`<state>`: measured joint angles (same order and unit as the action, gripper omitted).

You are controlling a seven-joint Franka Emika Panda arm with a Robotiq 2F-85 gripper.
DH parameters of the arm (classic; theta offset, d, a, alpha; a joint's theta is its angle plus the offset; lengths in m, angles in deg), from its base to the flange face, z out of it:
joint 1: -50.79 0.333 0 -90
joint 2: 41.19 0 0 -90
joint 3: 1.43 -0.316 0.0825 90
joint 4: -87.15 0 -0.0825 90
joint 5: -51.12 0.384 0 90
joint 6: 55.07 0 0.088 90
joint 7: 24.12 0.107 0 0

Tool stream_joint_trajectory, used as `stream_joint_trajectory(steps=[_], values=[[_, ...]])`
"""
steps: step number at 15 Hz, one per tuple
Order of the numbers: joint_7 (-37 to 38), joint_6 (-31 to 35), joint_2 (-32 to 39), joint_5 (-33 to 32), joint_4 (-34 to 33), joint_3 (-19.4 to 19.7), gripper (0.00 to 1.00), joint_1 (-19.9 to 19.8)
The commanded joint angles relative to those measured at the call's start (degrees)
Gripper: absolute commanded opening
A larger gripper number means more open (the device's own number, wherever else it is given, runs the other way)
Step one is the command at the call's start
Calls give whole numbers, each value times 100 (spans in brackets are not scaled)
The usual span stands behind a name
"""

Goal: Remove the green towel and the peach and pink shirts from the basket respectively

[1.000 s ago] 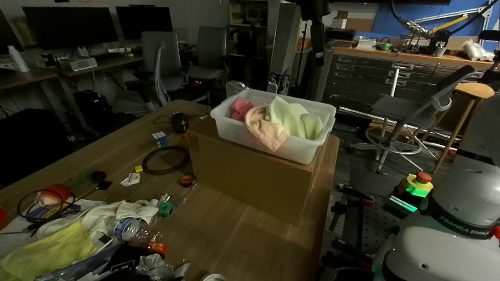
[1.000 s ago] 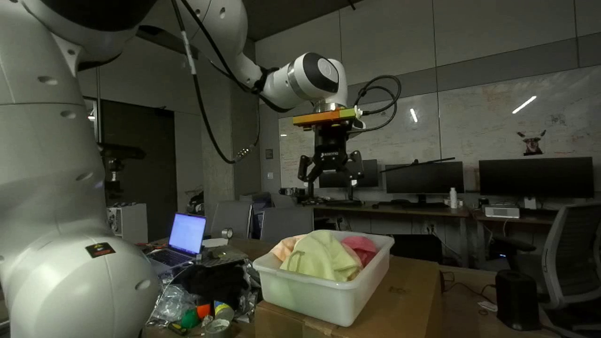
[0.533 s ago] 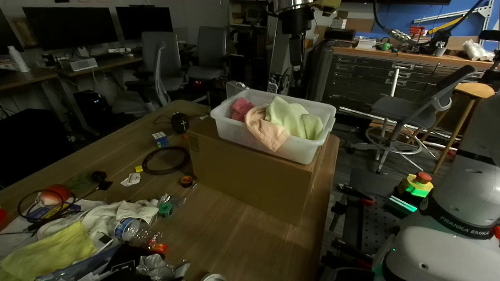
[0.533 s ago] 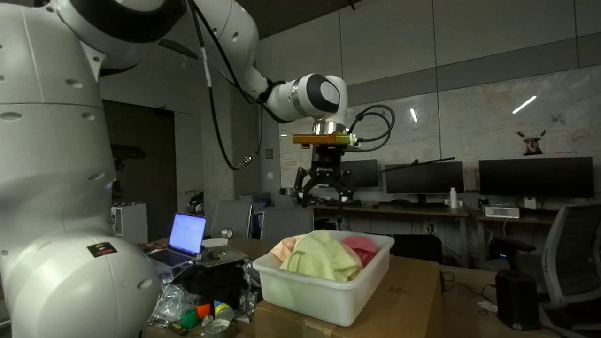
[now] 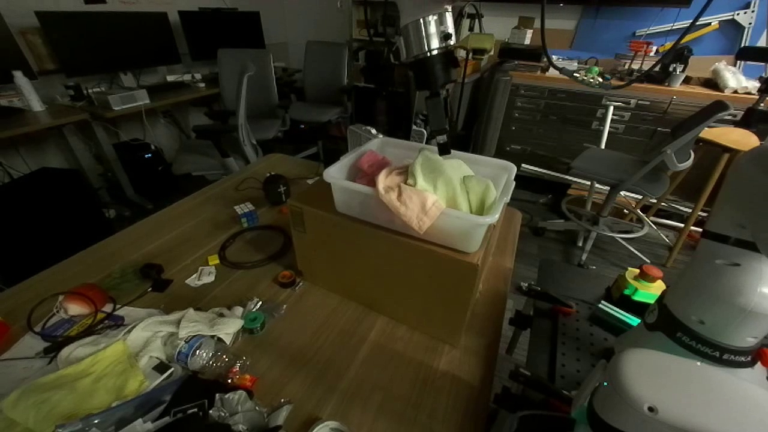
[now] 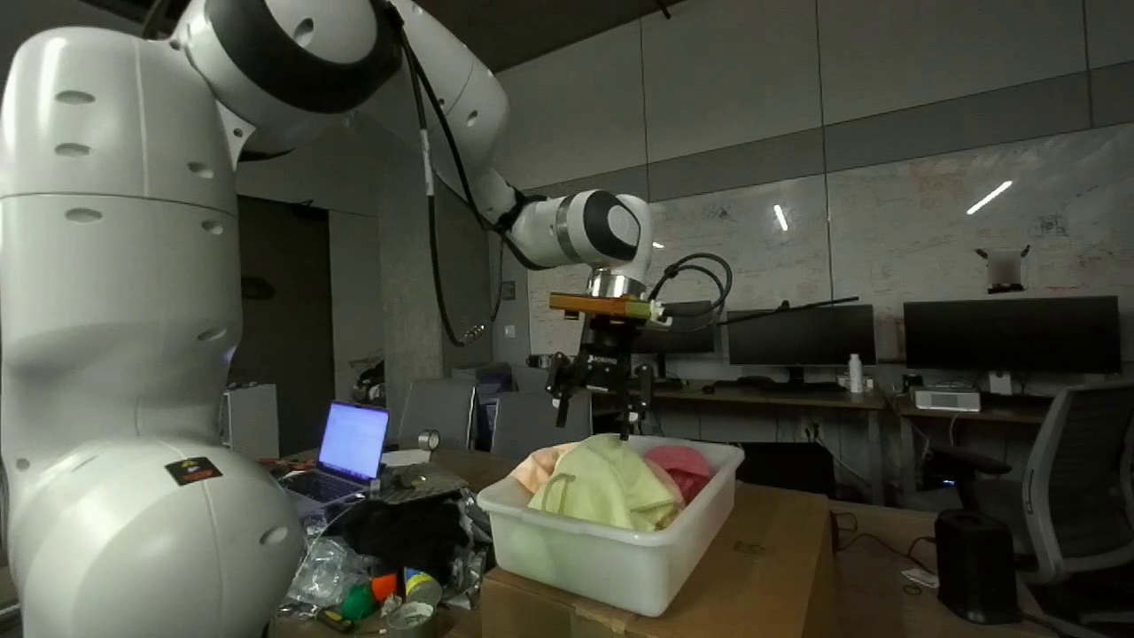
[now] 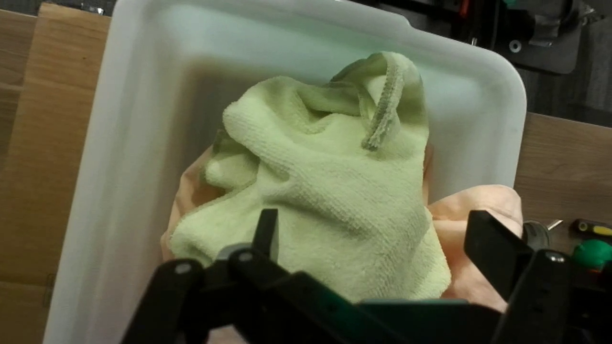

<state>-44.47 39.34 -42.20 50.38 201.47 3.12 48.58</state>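
— So why does the gripper (image 7: 373,220) stand with jaws apart above the green towel (image 7: 344,181)?
— Presumably for a first grasp: the towel lies uppermost in the basket (image 6: 576,554), partly covering the peach shirt (image 5: 414,204), the pink shirt (image 6: 682,465) near them.

Wooden table (image 5: 384,372) bearing a cardboard box (image 5: 384,270) — just beside the box, a coiled cable (image 5: 246,267) and an orange roll (image 5: 286,279); near it, a puzzle cube (image 5: 246,214).

In an exterior view, your one basket (image 5: 462,231) holds one green towel (image 5: 449,182), one pink shirt (image 5: 370,165) at ten o'clock, one peach shirt (image 5: 409,199) at seven.
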Motion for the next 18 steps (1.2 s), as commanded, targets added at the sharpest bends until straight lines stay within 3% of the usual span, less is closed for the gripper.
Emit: stream_joint_trajectory(steps=[1, 9, 15, 16, 18], values=[[231, 152, 238, 66, -129, -82, 100, -16], [550, 818, 516, 29, 20, -95, 100, -63], [791, 658, 687, -81, -37, -102, 100, -56], [804, 645, 708, -96, -34, -104, 75, -55], [848, 578, 767, -151, -59, -107, 66, -50]])
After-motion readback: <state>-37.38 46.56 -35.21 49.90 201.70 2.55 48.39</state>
